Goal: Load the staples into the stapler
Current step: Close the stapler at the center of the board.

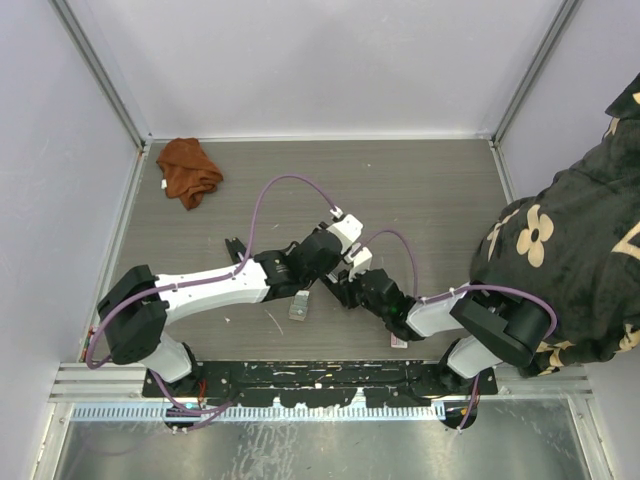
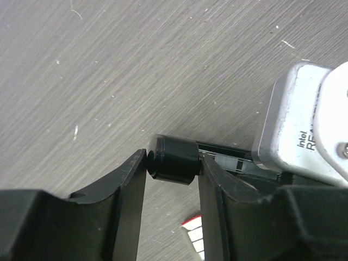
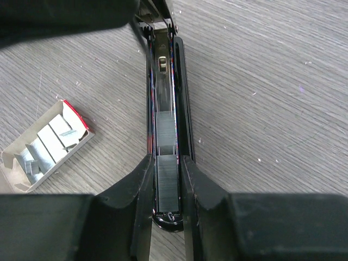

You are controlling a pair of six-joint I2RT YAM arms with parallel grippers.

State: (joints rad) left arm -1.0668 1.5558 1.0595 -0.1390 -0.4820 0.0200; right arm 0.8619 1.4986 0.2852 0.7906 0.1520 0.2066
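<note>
The black stapler (image 3: 166, 81) lies open, its long magazine channel facing up with silvery staple strips in it. My right gripper (image 3: 167, 163) stands over the stapler's front end. Its fingers are closed to the width of a staple strip (image 3: 167, 182) that sits in the channel between them. My left gripper (image 2: 173, 163) is opening around the black rounded end of the stapler's raised lid (image 2: 171, 160). The red-and-white staple box (image 3: 46, 144) with several strips lies left of the stapler. In the top view both grippers (image 1: 330, 268) (image 1: 346, 290) meet at table centre, with the box (image 1: 300, 305) just in front.
A rust-brown cloth (image 1: 188, 170) lies at the back left. A person in black floral clothing (image 1: 570, 260) stands at the right edge. A black object (image 1: 236, 249) shows behind my left arm. A small label (image 1: 398, 341) lies near my right arm.
</note>
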